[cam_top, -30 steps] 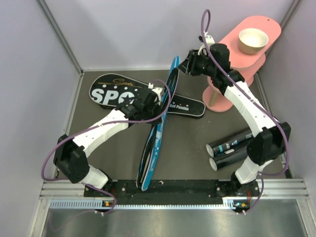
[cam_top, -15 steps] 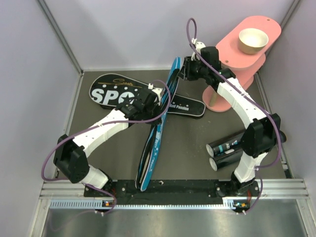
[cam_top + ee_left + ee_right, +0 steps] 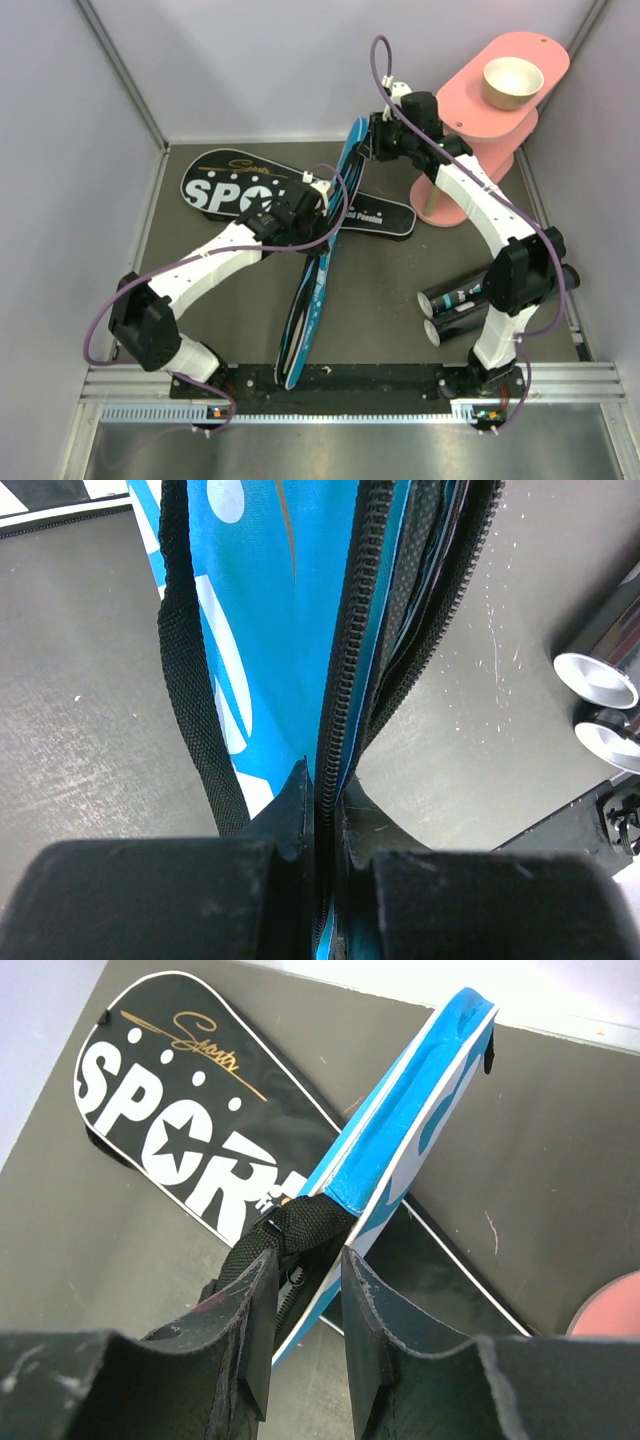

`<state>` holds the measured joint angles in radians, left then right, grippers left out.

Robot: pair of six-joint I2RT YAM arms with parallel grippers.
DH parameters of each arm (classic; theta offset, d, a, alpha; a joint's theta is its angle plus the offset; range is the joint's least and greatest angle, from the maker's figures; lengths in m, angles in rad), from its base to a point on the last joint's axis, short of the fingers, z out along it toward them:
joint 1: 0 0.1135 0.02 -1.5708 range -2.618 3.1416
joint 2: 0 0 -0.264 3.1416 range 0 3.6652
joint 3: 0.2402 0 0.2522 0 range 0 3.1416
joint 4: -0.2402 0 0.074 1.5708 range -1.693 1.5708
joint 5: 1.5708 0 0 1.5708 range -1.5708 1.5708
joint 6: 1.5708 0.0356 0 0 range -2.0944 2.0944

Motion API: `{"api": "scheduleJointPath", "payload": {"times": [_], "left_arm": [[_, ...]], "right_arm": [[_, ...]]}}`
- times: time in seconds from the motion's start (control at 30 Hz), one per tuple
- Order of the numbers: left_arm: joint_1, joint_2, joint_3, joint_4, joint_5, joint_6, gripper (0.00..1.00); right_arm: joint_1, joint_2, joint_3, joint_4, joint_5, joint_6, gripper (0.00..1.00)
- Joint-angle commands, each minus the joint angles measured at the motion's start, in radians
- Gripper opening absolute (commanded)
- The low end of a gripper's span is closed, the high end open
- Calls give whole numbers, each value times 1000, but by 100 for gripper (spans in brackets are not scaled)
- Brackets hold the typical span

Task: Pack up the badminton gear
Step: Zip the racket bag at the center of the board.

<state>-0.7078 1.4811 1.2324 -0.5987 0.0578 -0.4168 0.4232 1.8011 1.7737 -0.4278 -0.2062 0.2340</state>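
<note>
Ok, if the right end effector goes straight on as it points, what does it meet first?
The blue racket bag, its raised edge just ahead of the right end effector; the black SPORT bag lies beyond.

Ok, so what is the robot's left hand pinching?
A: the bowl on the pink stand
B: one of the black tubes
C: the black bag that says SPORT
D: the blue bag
D: in the left wrist view the left gripper is shut on the zipper edge of the blue bag.
</note>
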Motion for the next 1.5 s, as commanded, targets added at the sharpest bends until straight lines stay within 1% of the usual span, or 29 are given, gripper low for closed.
{"api": "scheduleJointPath", "payload": {"times": [0.0, 0.13, 0.23, 0.47, 0.67, 0.87, 0.97, 1.0, 1.07, 1.1, 1.2, 1.37, 1.47], "left_arm": [[-15, -10, 44, -15, 1, -13, 0], [-16, -10, 45, -18, -9, -10, 0], [-18, -10, 44, -18, -13, -10, 0], [-19, -15, 44, -21, -13, -8, 0], [-18, -13, 47, -23, -13, -8, 0], [-19, -15, 44, -23, -10, -10, 0], [-22, -18, 45, -24, -10, -11, 0], [-22, -18, 45, -24, -9, -11, 0], [-22, -19, 45, -27, -10, -11, 0], [-24, -18, 45, -29, -12, -11, 0], [-24, -18, 49, -32, -29, -14, 0], [-22, -1, 59, -38, -47, -36, 0], [-21, 2, 62, -36, -49, -51, 0]], "right_arm": [[22, 30, 84, -3, 30, -32, 30], [26, 35, 87, -15, 50, -44, 26], [31, 38, 86, -19, 53, -44, 25], [54, 43, 82, -32, 100, -82, 25], [60, 44, 81, -43, 126, -94, 28], [61, 72, 130, -54, 139, -110, 27], [65, 87, 168, -65, 154, -116, 22], [68, 99, 179, -71, 157, -120, 18], [74, 110, 200, -95, 175, -133, 14], [75, 121, 222, -100, 180, -137, 10], [95, 135, 272, -146, 227, -157, 0], [120, 121, 290, -181, 245, -153, 0], [137, 80, 247, -198, 260, -142, 0]]}}
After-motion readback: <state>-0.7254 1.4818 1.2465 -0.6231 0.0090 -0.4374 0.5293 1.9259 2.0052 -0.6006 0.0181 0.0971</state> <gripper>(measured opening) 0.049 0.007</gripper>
